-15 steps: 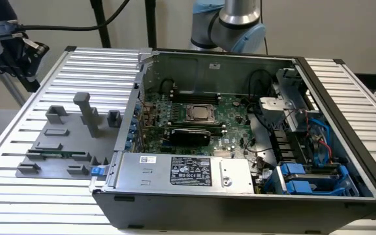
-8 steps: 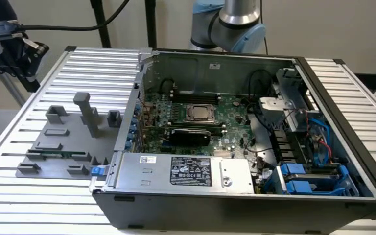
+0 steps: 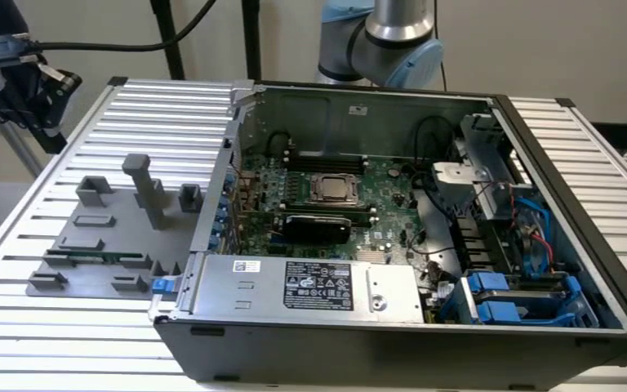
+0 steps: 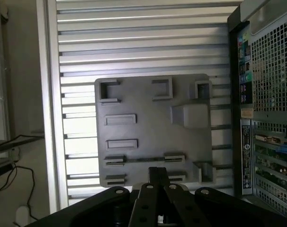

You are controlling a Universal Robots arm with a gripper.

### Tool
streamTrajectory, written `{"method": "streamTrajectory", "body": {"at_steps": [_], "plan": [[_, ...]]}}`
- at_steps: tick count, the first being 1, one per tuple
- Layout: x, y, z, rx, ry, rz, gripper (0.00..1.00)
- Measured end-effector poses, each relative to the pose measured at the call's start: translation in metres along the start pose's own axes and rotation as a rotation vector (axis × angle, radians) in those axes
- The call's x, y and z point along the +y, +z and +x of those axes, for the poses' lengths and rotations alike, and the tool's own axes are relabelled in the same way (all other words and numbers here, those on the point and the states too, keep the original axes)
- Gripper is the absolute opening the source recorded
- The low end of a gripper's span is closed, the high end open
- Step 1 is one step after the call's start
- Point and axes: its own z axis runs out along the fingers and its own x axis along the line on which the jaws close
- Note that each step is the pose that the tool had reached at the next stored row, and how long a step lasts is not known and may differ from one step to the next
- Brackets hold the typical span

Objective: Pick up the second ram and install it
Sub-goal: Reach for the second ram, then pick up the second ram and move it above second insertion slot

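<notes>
The second ram is a thin green stick standing on edge between two holders near the front of the grey fixture plate, on the exterior view's left. In the wrist view the ram appears as a thin dark line between two small brackets on the plate. My gripper hangs above the plate with its fingers drawn together and nothing between them, high over the stick's row. In the exterior view the gripper is high at the far left, well above the table.
The open computer case fills the exterior view's right, with the green motherboard, CPU socket and long dark memory slots behind it. A tall grey post rises from the fixture plate. Ribbed metal table surrounds everything.
</notes>
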Motion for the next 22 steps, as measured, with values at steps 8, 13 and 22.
{"method": "streamTrajectory", "body": {"at_steps": [8,13,22], "plan": [[-0.0002,0.0039,0.000,0.0054,-0.111,-0.0031,0.00],[-0.0004,0.0074,0.000,0.0098,-0.201,-0.0057,0.00],[-0.0007,0.0145,0.000,0.0177,-0.364,-0.0105,0.00]]}}
